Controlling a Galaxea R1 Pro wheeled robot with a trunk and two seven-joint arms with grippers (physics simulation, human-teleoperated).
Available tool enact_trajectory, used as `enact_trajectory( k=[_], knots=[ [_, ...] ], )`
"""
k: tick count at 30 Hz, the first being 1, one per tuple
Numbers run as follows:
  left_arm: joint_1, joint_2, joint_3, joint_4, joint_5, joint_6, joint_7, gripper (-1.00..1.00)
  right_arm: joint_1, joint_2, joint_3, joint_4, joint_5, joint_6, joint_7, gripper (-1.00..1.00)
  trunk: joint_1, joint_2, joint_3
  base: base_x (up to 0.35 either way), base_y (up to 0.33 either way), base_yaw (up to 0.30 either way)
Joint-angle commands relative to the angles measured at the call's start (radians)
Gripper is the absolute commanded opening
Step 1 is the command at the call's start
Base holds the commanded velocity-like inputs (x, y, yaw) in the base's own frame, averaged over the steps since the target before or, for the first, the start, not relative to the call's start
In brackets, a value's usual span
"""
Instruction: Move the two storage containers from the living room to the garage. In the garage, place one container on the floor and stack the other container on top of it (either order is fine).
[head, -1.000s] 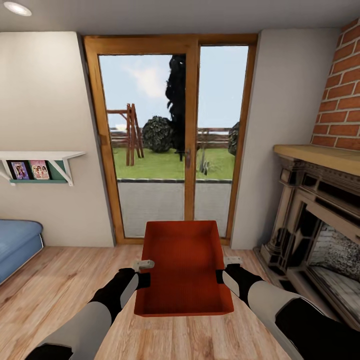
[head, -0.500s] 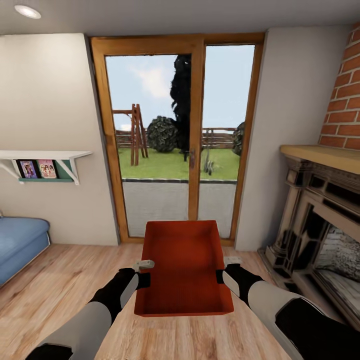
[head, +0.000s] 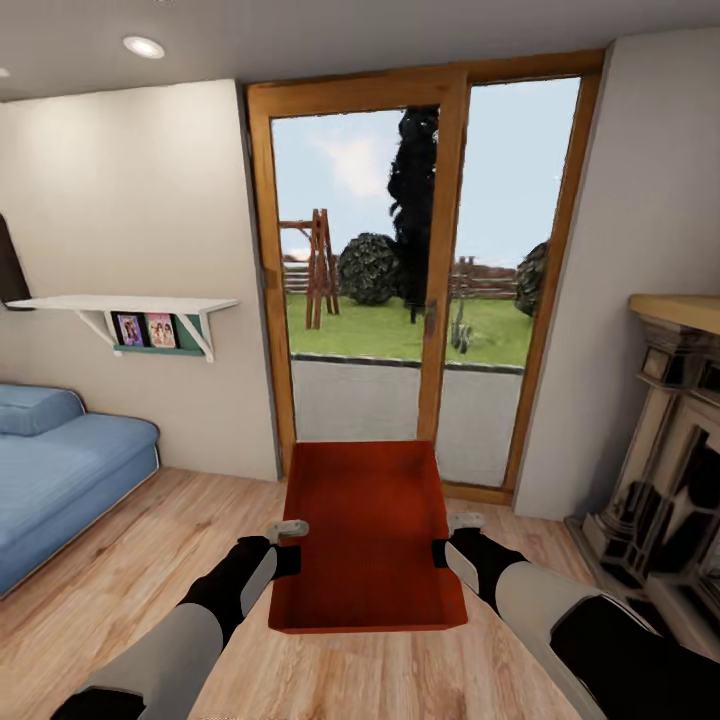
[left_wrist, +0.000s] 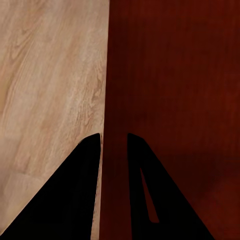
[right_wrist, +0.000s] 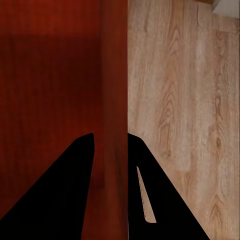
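One red-orange storage container (head: 368, 535). Two pincers, left pincer (head: 288, 528) at nine o'clock of it and right pincer (head: 464, 521) at three o'clock. One blue sofa (head: 60, 470), one wall shelf (head: 125, 304), one fireplace (head: 670, 450), two ceiling lights (head: 144, 46).

We find no text, label, brand, number or sign that can be read. The two small framed pictures (head: 146, 330) under the white wall shelf (head: 130, 304) are the only items where we might expect lettering, and they show just blurred colour, too small for us to make out any words. The red-orange container (head: 366, 535) carries no marking on the walls we can see.
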Motion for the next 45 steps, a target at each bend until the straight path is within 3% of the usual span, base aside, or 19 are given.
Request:
enact_trajectory(
  k=[1,45],
  knots=[
    [0.000,0.001,-0.007,0.002,-0.021,0.009,0.018,-1.00,-0.001,0.000,0.034,-0.008,0.003,0.002,-0.008,-1.00,0.000,-0.002,-0.002,0.000,0.000,0.300],
    [0.000,0.001,-0.009,0.002,-0.023,0.006,0.018,-1.00,-0.001,0.000,0.034,-0.008,0.003,0.002,-0.008,-1.00,0.000,-0.002,-0.002,0.000,0.000,0.300]
  ],
)
